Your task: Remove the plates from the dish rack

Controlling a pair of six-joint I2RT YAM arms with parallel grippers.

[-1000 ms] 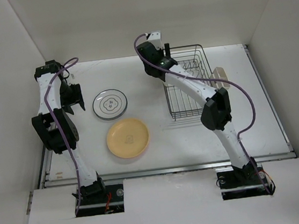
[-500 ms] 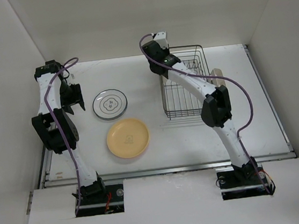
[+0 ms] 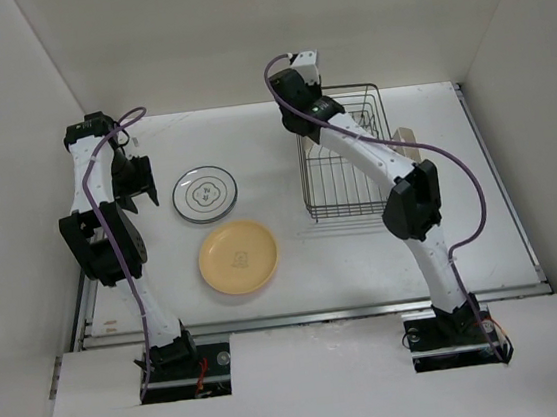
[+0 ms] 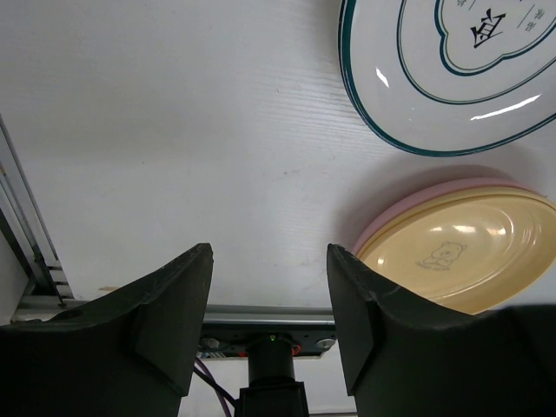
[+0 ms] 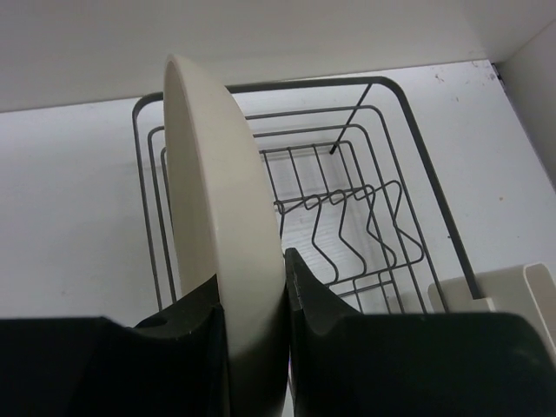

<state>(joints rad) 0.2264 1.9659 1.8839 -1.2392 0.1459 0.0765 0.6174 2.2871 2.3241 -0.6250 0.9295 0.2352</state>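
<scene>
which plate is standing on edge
The cream plate, gripped upright by the right gripper at the dish rack; the ringed plate and yellow plate lie flat.

- A white table (image 3: 453,148) with a faint wood grain fills the middle of the top view
- A plain pale back wall (image 3: 238,32) rises behind it
- A left wall (image 3: 6,199) and a right wall (image 3: 547,138), both pale, close it in
- A metal rail (image 3: 311,315) runs along the table's near edge
- A white panel (image 3: 319,385) lies in front of the rail
- The light is soft and even, with faint shadows
</scene>
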